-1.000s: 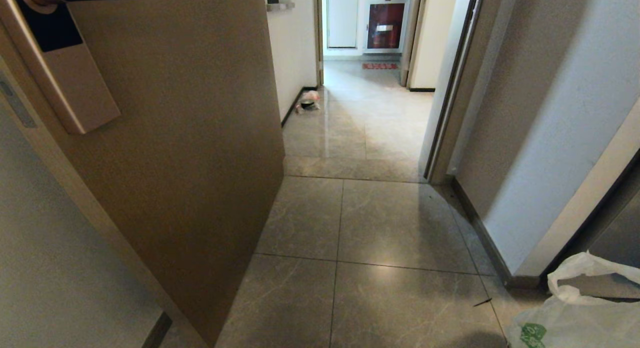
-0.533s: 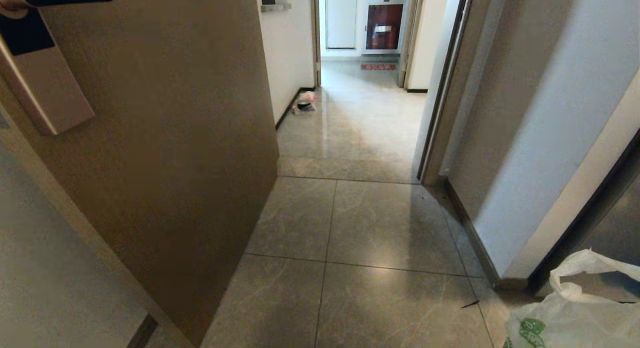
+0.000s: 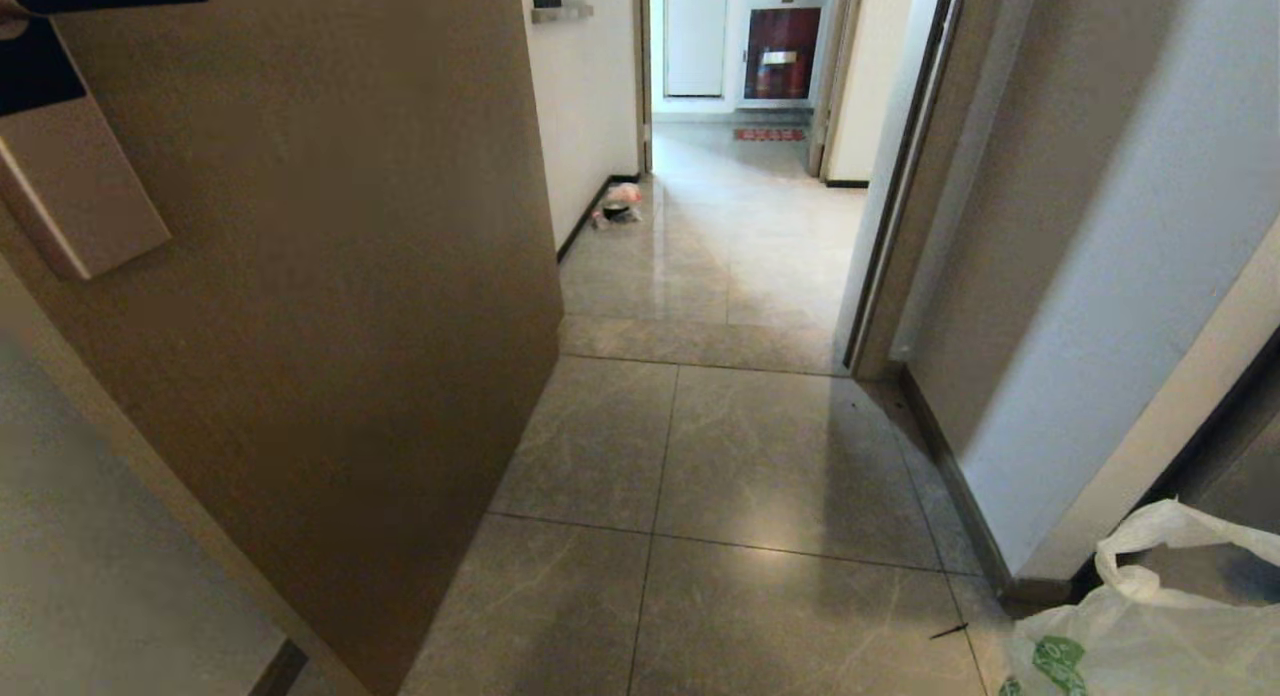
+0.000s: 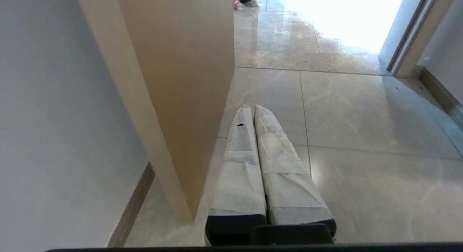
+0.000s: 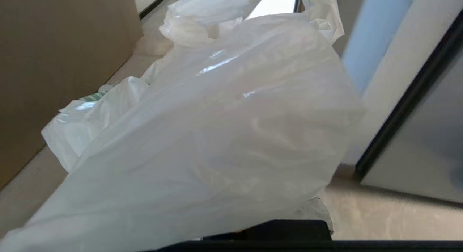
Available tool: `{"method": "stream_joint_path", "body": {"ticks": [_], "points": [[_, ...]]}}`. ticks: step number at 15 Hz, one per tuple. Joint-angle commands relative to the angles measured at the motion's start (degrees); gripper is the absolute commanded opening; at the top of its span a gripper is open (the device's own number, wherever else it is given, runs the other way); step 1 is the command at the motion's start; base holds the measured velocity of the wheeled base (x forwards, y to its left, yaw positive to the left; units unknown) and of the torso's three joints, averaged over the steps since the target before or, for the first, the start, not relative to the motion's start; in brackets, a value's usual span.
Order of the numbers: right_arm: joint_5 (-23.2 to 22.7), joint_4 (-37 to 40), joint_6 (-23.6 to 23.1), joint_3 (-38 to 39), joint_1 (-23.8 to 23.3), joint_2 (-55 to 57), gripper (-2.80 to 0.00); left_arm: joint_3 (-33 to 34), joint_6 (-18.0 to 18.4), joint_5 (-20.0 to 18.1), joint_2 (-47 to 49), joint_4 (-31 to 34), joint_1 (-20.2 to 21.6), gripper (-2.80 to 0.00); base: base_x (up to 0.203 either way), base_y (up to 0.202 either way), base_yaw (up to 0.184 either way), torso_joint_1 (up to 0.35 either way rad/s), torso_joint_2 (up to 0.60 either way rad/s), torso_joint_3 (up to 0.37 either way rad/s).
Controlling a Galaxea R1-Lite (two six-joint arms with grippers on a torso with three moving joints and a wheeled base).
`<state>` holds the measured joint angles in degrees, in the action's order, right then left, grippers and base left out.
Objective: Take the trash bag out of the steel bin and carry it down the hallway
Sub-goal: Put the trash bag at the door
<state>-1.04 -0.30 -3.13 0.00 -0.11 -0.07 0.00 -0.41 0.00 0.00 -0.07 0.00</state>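
One translucent white trash bag point(image 5: 217, 136), crinkled, with green print.

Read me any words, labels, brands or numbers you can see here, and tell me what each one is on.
No text here can be read.
Trash bag: green printed logo, no letters legible.
Small red mat at the far end of the hallway: pattern or lettering too small to read.
Red cabinet panel beyond it: pale label, too blurred to read.

The open wooden door point(image 3: 330, 306) narrows the hallway point(image 3: 720, 456); right of the door, bare floor runs ahead.
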Motion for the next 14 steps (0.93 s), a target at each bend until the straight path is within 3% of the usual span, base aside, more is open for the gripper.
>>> {"method": "stream_joint_path", "body": {"ticks": [1,14], "points": [[-0.02,-0.05,-0.03,0.00,0.02,0.07,-2.80,0.00,-0.03,0.00,0.00,-0.10,0.00,-2.80,0.194,0.000,0.003,0.004,0.00,0.002],[-0.02,-0.05,-0.03,0.00,0.02,0.07,-2.80,0.00,-0.34,0.05,0.09,-0.10,0.00,-2.80,0.194,0.000,0.001,0.002,0.00,0.003]]}}
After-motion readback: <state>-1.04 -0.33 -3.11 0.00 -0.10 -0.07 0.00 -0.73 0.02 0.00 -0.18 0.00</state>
